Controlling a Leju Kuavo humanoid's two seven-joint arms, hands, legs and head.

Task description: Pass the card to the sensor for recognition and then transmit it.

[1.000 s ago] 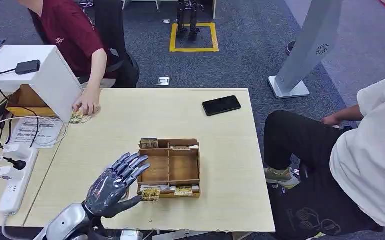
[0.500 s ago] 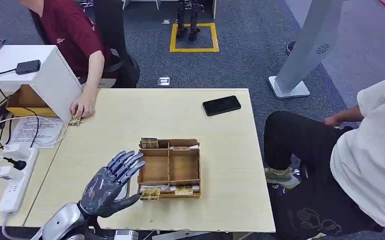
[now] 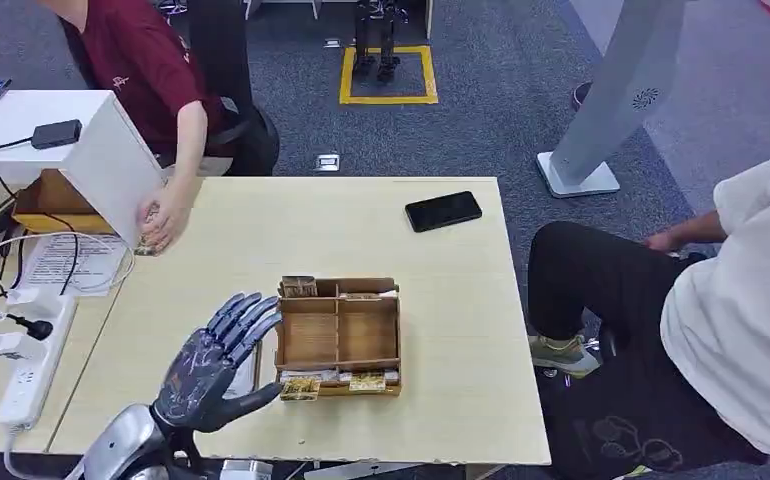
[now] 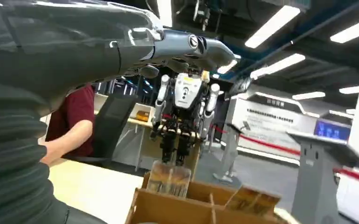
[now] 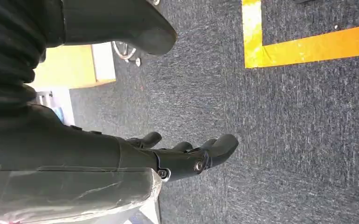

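Note:
A wooden divided box (image 3: 393, 330) sits mid-table, with gold cards (image 3: 301, 388) standing in its near compartment and more cards (image 3: 298, 287) at its far edge. My left hand (image 3: 216, 362) hovers just left of the box, fingers spread, holding nothing. The left wrist view has the fingers (image 4: 182, 44) stretched out above the box (image 4: 168, 212) and its upright cards (image 4: 169, 179). My right hand (image 5: 187, 156) hangs over the carpet, fingers loosely apart and empty. A person's hand (image 3: 161, 222) holds a card by the white stand (image 3: 111, 160), which carries a black device (image 3: 56, 133).
A black phone (image 3: 443, 210) lies at the table's far right. Cables, a paper and a white power strip (image 3: 31, 372) lie on the side table to the left. A seated person in white (image 3: 721, 330) is close to the table's right edge.
My left hand has risen a little. The person's hand has slid a card leftward toward the white stand.

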